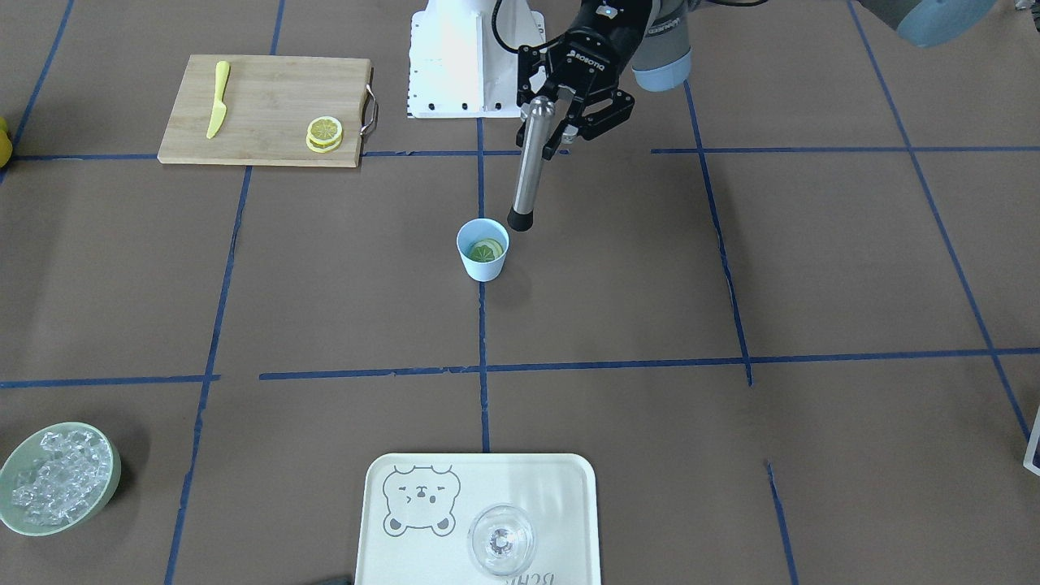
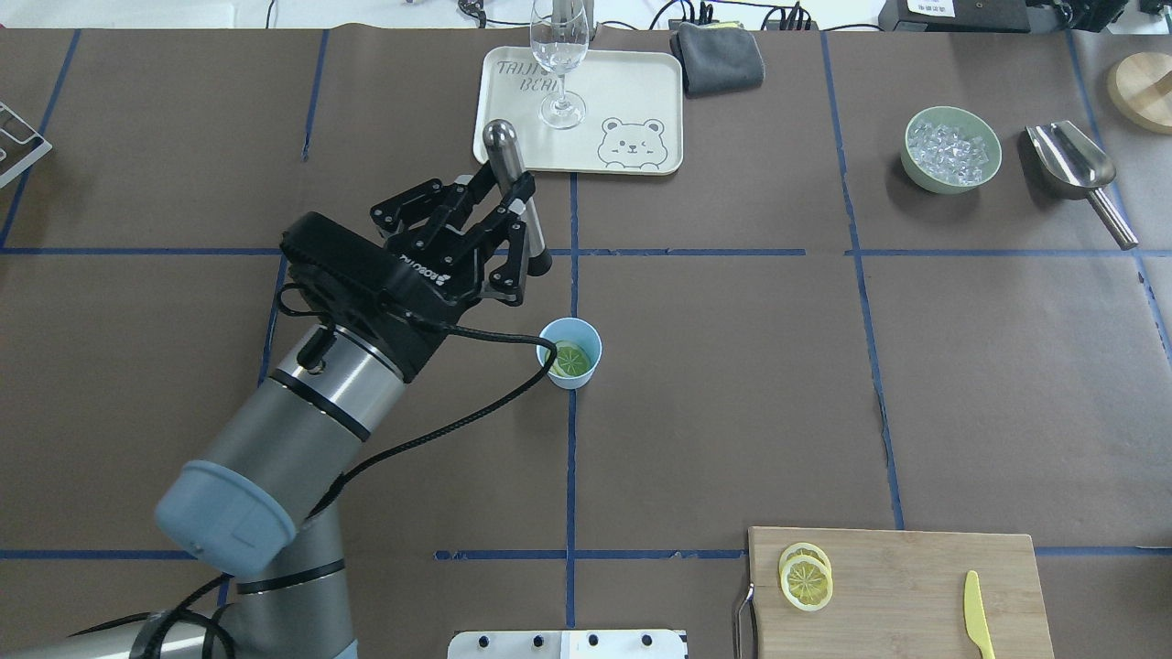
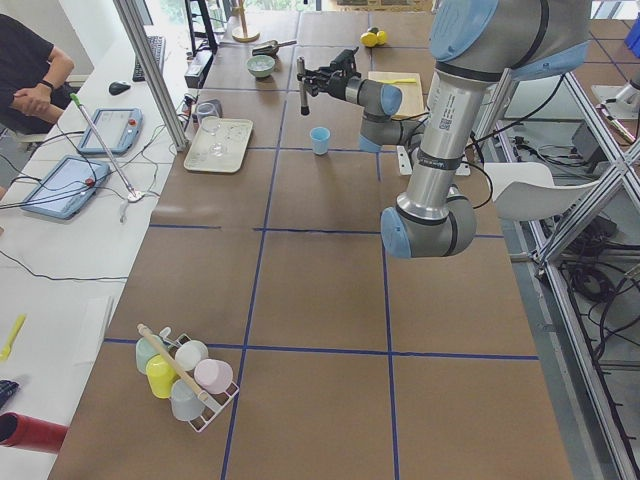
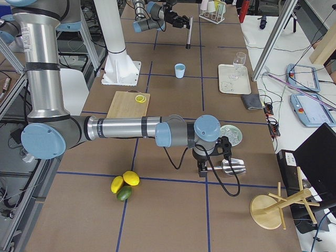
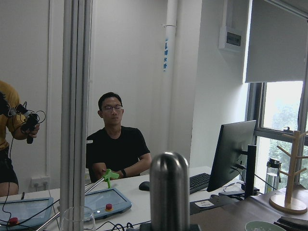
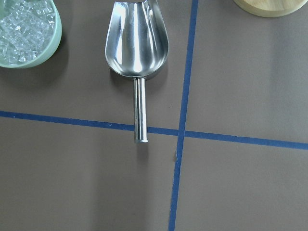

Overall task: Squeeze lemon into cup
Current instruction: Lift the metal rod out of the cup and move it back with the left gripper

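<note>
Now the left end effector (image 1: 554, 130) grips a muddler (image 1: 526, 175) near the cup (image 1: 484, 270) — next, likely centre it and press the lemon (image 1: 487, 250).

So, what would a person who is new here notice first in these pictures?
Most likely the left gripper, shut on a steel rod held in the air near the middle of the table. Close by stands the light-blue cup with a lemon slice lying inside. The right arm hangs over a metal scoop next to a bowl of ice.
</note>
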You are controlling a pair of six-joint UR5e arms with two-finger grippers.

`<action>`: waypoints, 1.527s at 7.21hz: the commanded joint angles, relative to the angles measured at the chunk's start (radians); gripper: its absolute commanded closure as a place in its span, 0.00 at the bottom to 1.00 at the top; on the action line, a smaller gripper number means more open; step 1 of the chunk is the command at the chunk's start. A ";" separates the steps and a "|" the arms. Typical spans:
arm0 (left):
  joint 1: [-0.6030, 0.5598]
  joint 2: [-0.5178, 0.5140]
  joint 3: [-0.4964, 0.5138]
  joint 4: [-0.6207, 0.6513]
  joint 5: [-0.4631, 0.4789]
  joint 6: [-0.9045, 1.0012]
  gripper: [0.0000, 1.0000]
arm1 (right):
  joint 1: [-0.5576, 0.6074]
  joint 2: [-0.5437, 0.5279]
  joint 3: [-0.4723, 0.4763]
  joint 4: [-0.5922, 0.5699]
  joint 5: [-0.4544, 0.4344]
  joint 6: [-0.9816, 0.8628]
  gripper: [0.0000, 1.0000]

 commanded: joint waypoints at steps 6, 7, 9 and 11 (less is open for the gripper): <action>-0.015 0.499 -0.128 -0.201 -0.227 -0.049 1.00 | 0.000 -0.020 0.003 0.000 -0.020 -0.010 0.00; -0.016 0.530 -0.142 -0.201 -0.248 -0.059 1.00 | 0.000 -0.026 0.006 0.000 -0.018 -0.010 0.00; -0.036 0.567 -0.168 -0.192 -0.297 -0.105 1.00 | 0.000 -0.026 0.005 0.000 -0.020 -0.010 0.00; -0.282 0.582 -0.175 -0.124 -0.675 -0.107 1.00 | 0.000 -0.029 0.006 0.000 -0.018 -0.008 0.00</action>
